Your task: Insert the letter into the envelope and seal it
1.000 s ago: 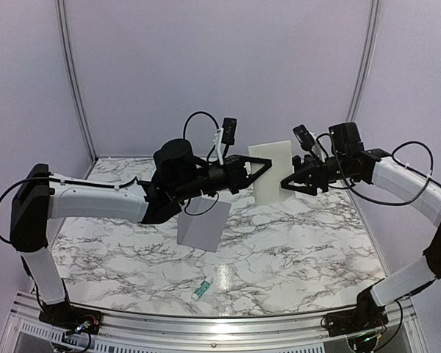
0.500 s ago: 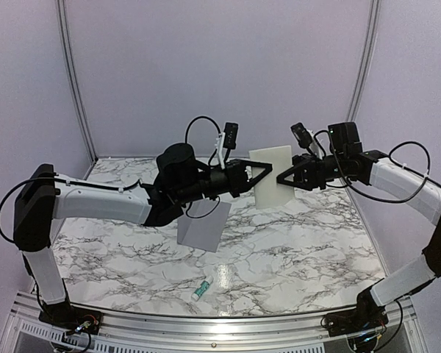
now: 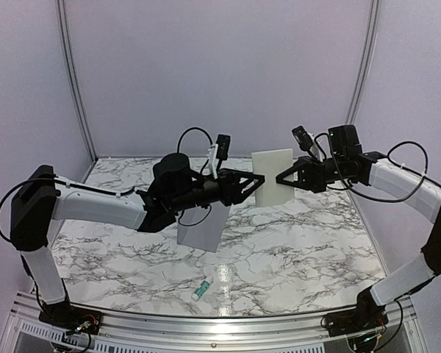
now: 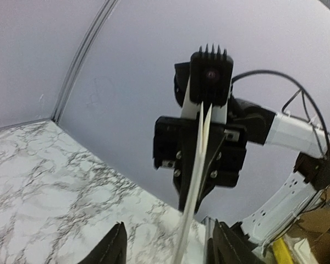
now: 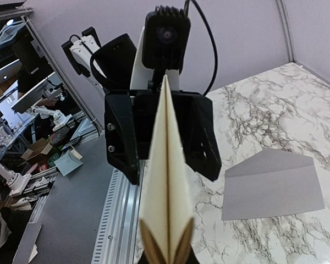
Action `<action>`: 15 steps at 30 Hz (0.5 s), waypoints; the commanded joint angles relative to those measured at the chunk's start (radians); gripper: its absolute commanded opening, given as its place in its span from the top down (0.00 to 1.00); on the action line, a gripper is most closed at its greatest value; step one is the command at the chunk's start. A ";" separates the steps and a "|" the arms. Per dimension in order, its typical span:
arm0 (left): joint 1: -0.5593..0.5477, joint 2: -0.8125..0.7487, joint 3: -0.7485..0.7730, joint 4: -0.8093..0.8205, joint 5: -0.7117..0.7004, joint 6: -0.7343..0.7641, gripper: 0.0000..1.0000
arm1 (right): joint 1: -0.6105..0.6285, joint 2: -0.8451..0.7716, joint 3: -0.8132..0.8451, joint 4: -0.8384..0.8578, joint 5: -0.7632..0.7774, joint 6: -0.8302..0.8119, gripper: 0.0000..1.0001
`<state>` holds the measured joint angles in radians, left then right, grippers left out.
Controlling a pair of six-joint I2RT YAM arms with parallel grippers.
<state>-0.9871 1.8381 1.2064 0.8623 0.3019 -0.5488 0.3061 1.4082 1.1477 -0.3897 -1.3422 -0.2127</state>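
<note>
High above the table (image 3: pixel 301 246), the letter (image 3: pixel 272 176) hung in the air between the two arms. It was off-white and stood up straight, with its flat face toward the top camera. From the right wrist camera the letter (image 5: pixel 166 181) showed edge on, folded, with its two halves spread a little apart.

The right gripper (image 3: pixel 279 179) was pinched tight on the letter's right edge. In its own camera, its fingers (image 5: pixel 182 248) squeezed the bottom of the paper together.

The left gripper (image 3: pixel 259 179) was at the letter's left edge. Its two fingers (image 4: pixel 114 247) stood apart, and the thin edge of the letter (image 4: pixel 197 181) ran between them. From that view I could not tell if either finger touched the paper. The two grippers faced each other, tip to tip, with the paper between.

Down on the marble table, the grey envelope (image 3: pixel 203 224) lay flat, under the left arm. From the right wrist camera the envelope (image 5: pixel 275 187) showed its flap lying open. It was well apart from the letter.

Nearer the front edge of the table lay a small green and white tube (image 3: pixel 201 290), near the envelope but not touching it.
</note>
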 commanded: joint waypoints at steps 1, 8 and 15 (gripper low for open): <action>0.056 -0.120 -0.108 -0.081 -0.078 0.058 0.42 | -0.087 0.006 -0.025 -0.099 0.023 -0.120 1.00; 0.135 -0.280 -0.243 -0.416 -0.187 0.192 0.37 | -0.127 0.022 -0.073 -0.326 0.147 -0.421 1.00; 0.264 -0.307 -0.292 -0.647 -0.248 0.219 0.33 | -0.143 0.055 -0.163 -0.339 0.136 -0.510 1.00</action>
<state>-0.7853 1.5326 0.9436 0.3992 0.1009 -0.3660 0.1741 1.4433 0.9951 -0.6727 -1.2167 -0.6174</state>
